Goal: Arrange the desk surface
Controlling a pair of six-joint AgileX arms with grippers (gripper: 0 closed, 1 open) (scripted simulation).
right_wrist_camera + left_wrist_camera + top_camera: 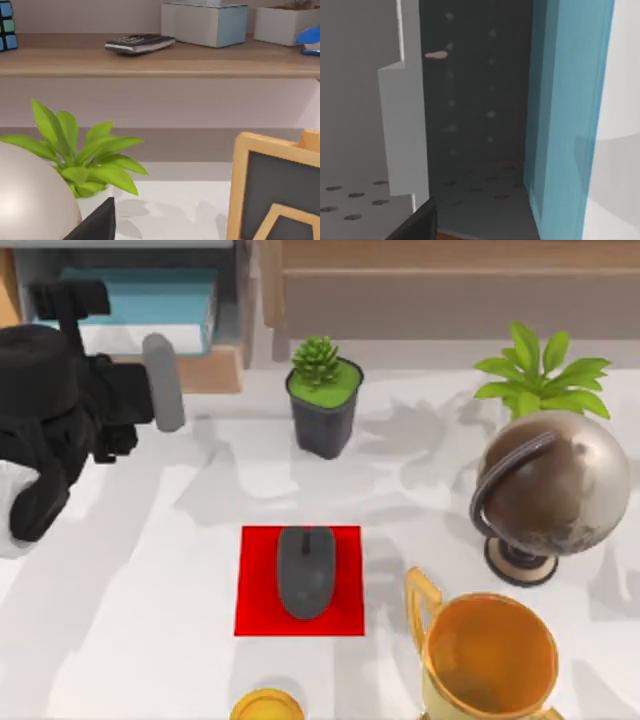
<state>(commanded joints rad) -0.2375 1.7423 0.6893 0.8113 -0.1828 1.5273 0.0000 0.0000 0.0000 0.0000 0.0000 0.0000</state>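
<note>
Partly out of frame, left arm [60, 410] over the desk surface [150, 570]

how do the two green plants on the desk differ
The succulent is a compact rosette of short, tight leaves; the leafy plant has long, broad leaves that spread wide. The succulent sits in a dark pot in the open, behind the red mat; the leafy plant stands at the right, behind the globe, which hides its base from above. Both are upright and bright green, near the desk's back edge.

Office desk, mouse [305, 572], globe [556, 485], shelf [150, 62]
</note>
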